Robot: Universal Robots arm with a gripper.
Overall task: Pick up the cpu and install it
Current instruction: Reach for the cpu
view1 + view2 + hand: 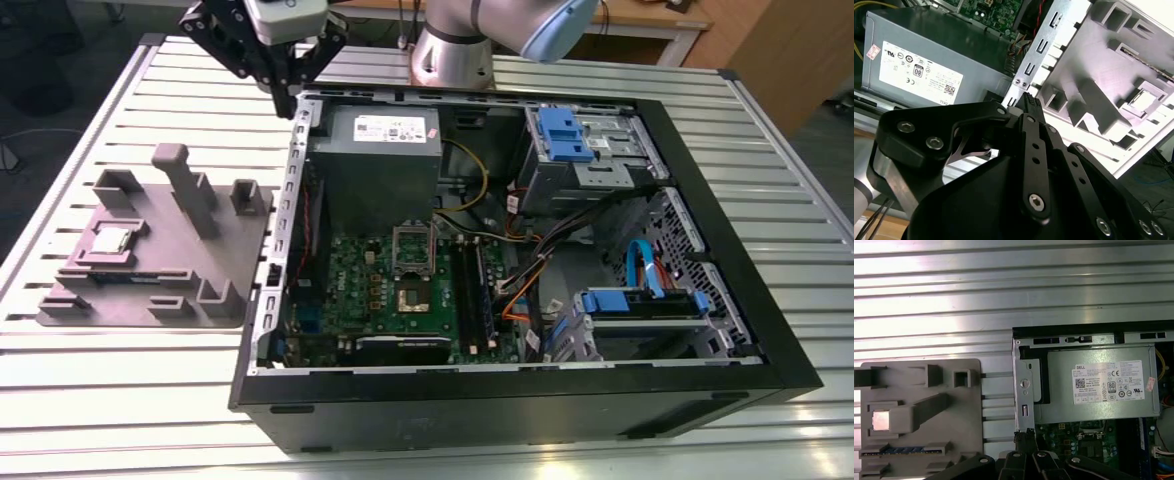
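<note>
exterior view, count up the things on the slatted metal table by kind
grey tray: 1
cpu, lying in the tray: 1
open computer case: 1
ram stick, in the tray: 1
total: 4

White printed label (384,128) (1109,382) sits on grey power supply (380,170), upper middle of exterior view. Carries round marks and a square code; fine wording illegible. Small pink sticker (1150,384) beside it.
</note>
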